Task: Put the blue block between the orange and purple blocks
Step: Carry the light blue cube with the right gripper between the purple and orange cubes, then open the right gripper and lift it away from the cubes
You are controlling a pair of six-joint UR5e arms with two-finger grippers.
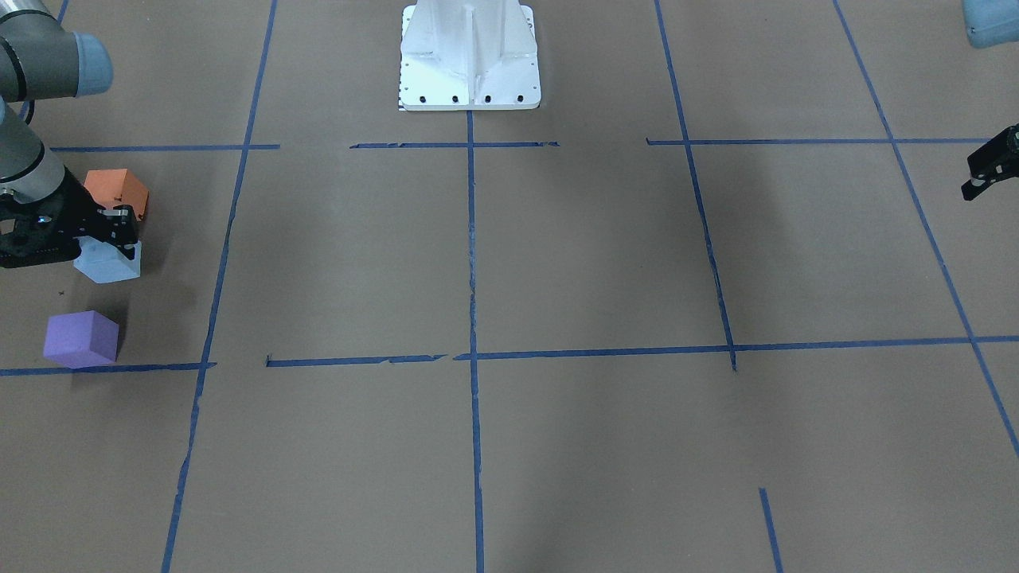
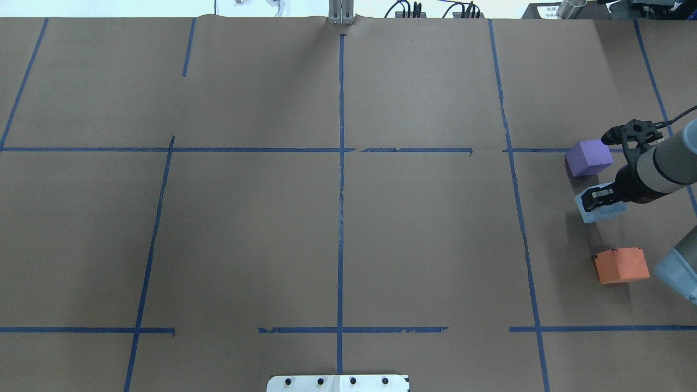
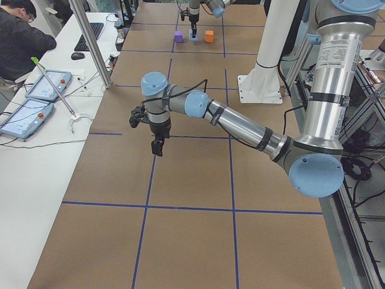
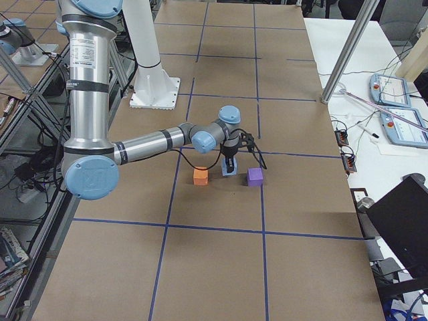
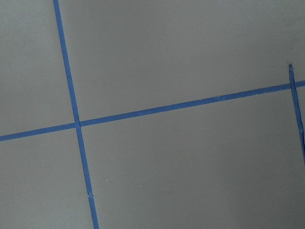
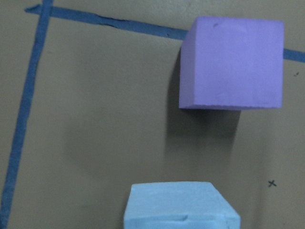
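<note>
Right gripper [image 1: 118, 232] found directly over blue block [image 1: 107, 264], fingers straddling its top; block pinched between them. Block judged held in gripper just above table, orange block [image 1: 118, 191] on one side, purple block [image 1: 81, 338] on the opposite side. Left gripper [image 1: 978, 177] well apart and empty; open or closed not discerned.

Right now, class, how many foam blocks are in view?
3, in a row on the robot's right: purple block farthest from it, blue block in the middle in the right hand, orange block nearest. None seems hidden.

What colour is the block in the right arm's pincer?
The block is pale blue, clearest in the right wrist view.
</note>
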